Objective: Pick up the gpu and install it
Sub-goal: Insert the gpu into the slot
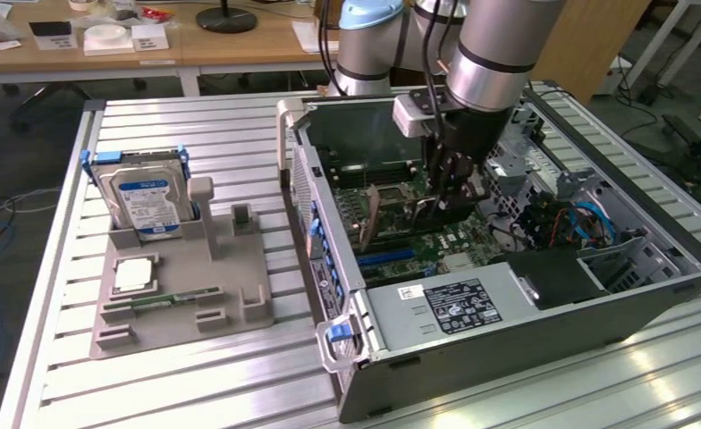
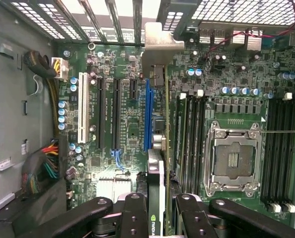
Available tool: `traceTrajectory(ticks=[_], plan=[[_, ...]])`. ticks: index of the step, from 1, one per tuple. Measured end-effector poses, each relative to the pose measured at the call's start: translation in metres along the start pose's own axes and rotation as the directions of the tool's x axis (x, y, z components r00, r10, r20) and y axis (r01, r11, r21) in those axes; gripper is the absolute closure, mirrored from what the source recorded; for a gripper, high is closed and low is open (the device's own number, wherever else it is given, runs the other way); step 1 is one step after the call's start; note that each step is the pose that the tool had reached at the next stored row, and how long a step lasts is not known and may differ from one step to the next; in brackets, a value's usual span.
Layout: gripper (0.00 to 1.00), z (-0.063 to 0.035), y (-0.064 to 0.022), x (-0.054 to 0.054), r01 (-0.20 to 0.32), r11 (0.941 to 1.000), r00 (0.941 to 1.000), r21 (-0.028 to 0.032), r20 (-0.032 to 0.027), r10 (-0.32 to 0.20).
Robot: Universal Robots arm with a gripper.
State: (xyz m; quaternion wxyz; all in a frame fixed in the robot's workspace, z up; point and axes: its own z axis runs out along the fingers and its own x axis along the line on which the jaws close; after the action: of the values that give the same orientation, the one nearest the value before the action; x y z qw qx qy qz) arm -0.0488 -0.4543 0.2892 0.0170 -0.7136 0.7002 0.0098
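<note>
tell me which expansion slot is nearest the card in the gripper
The blue slot, right alongside the gpu that the gripper holds; the white slot and black slots lie further off.

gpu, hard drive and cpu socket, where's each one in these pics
gpu (image 2: pixel 156 188): wrist view, edge of the card
hard drive (image 1: pixel 147 198): exterior view, its blue label
cpu socket (image 2: pixel 233 159): wrist view, centre of the open socket
</note>
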Motion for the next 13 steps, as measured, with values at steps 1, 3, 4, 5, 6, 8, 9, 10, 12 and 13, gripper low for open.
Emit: traceTrajectory(ticks=[1, 3, 4, 5, 6, 8, 9, 10, 12, 13], plan=[[0.73, 0.0008, 0.0005, 0.000, 0.000, 1.0000, 1.0000, 0.0009, 0.0003, 0.000], [0.73, 0.0019, 0.0018, 0.000, 0.001, 1.0000, 1.0000, 0.0021, 0.0000, -0.001], [0.73, 0.0020, 0.0020, 0.000, 0.001, 1.0000, 1.0000, 0.0022, -0.0001, -0.001], [0.73, 0.0020, 0.0020, 0.000, 0.001, 1.0000, 1.0000, 0.0022, -0.0002, -0.001], [0.73, 0.0021, 0.0020, 0.000, 0.001, 1.0000, 1.0000, 0.0023, -0.0001, -0.001], [0.73, 0.0023, 0.0033, 0.000, 0.001, 1.0000, 1.0000, 0.0025, 0.0001, -0.001], [0.73, 0.0024, 0.0045, 0.000, 0.001, 1.0000, 1.0000, 0.0027, 0.0003, -0.001], [0.73, 0.0025, 0.0060, 0.000, 0.001, 1.0000, 1.0000, 0.0028, 0.0003, -0.001], [0.73, 0.0028, 0.0092, 0.000, 0.001, 1.0000, 1.0000, 0.0034, 0.0001, -0.001], [0.73, 0.0031, 0.0107, 0.000, 0.001, 1.0000, 1.0000, 0.0037, 0.0000, -0.001]])
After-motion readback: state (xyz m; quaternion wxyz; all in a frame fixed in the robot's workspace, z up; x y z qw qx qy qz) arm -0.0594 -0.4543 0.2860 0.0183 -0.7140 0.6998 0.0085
